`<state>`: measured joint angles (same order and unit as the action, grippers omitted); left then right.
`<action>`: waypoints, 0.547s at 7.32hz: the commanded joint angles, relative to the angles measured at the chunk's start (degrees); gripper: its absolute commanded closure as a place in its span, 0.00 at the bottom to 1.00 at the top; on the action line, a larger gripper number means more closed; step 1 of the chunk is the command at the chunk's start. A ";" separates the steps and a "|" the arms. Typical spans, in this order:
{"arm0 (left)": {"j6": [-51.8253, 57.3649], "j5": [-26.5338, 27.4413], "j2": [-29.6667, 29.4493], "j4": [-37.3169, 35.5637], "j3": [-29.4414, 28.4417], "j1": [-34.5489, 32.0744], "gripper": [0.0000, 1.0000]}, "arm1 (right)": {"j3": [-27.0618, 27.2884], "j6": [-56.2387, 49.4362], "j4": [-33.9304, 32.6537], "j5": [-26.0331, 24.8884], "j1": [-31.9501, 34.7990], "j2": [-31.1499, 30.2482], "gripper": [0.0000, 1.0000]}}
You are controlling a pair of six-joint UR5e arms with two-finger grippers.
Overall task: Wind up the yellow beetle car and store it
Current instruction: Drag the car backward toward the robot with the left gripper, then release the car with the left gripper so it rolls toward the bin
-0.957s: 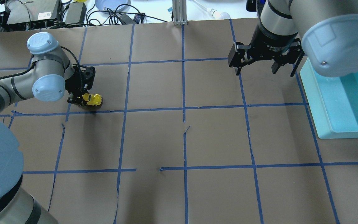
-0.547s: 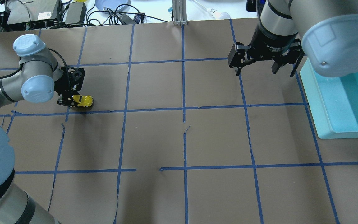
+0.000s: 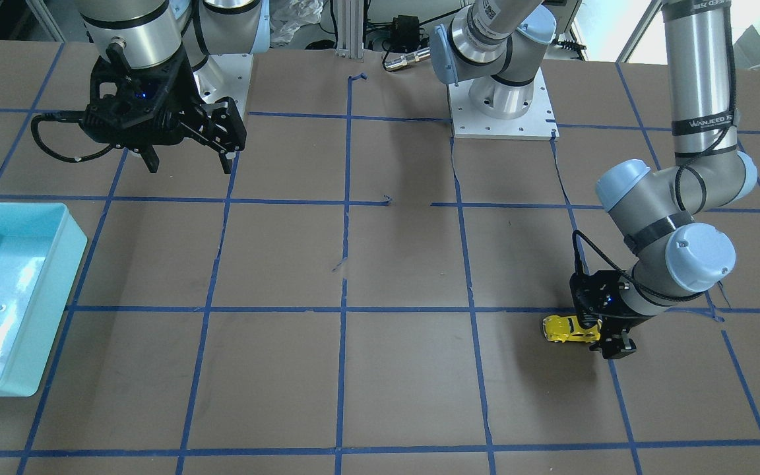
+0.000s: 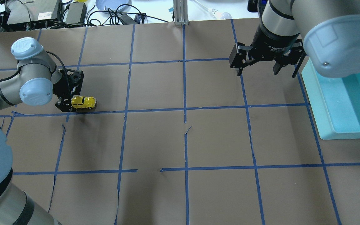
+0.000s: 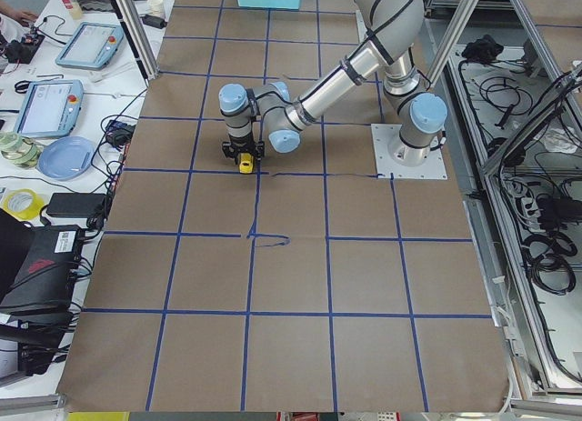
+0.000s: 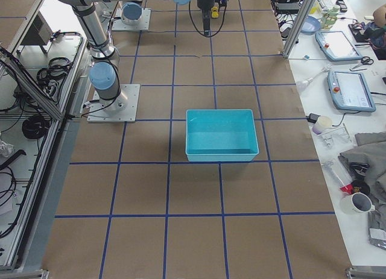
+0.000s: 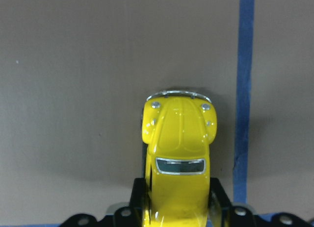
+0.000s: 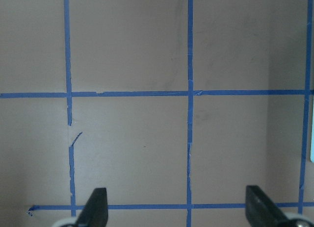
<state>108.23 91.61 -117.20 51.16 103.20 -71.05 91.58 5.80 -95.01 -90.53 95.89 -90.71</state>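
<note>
The yellow beetle car [image 4: 84, 102] sits on the brown table at the left, just above a blue tape line. It also shows in the front view [image 3: 570, 328] and the left side view [image 5: 244, 164]. My left gripper [image 4: 70, 104] is low at the table and opening around the car's rear half. In the left wrist view its fingers [image 7: 219, 200] stand beside the car [image 7: 179, 148] on both sides, with the hood pointing away. My right gripper [image 4: 267, 70] hangs open and empty above the far right of the table, fingers [image 8: 95, 207] wide apart.
A teal bin [image 4: 320, 106] stands at the table's right edge, also seen in the front view [image 3: 70, 264] and the right side view [image 6: 220, 155]. Blue tape lines grid the brown paper. Cables and gear lie beyond the far edge.
My left gripper has drawn the car to the left along the table, most of it in the first half second. The right arm has not moved.
</note>
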 commanded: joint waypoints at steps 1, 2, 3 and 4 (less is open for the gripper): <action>-0.04 -0.73 0.47 0.08 -0.11 -0.15 0.06 | 0.00 0.00 0.00 0.00 0.00 0.00 0.00; -0.21 -0.82 1.09 0.52 -0.19 -0.67 0.06 | 0.00 0.00 0.00 0.00 0.00 0.00 0.00; -3.34 -0.73 2.05 0.87 -0.54 -1.72 0.10 | 0.00 0.00 -0.09 0.00 0.00 0.09 0.00; -5.81 -1.60 3.36 1.05 -0.89 -3.47 0.13 | 0.00 0.00 0.00 0.00 0.00 0.09 0.00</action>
<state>105.26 90.65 -115.21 51.91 102.69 -72.80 91.58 5.80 -95.05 -90.53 95.89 -90.66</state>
